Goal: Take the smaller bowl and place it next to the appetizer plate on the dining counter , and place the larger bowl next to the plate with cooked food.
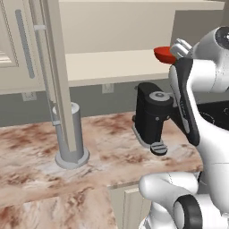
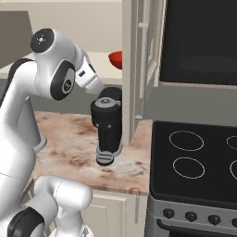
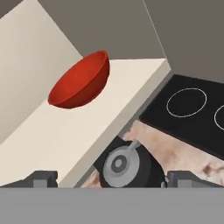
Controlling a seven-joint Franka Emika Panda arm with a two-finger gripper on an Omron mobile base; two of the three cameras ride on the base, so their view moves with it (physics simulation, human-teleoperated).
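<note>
Hand view: the red bowl (image 3: 81, 82) is seen resting on a cream cabinet shelf (image 3: 65, 131), apart from the gripper (image 3: 111, 178), whose two fingertips (image 3: 41, 178) are spread wide with nothing held between them. Below the shelf, a black coffee machine (image 3: 124, 166) is shown on the marble worktop (image 3: 175, 153), beside a black stove (image 3: 192, 109). Left base view: the bowl (image 1: 163, 54) is partly hidden behind the white arm (image 1: 197, 76), above the coffee machine (image 1: 152, 116).
</note>
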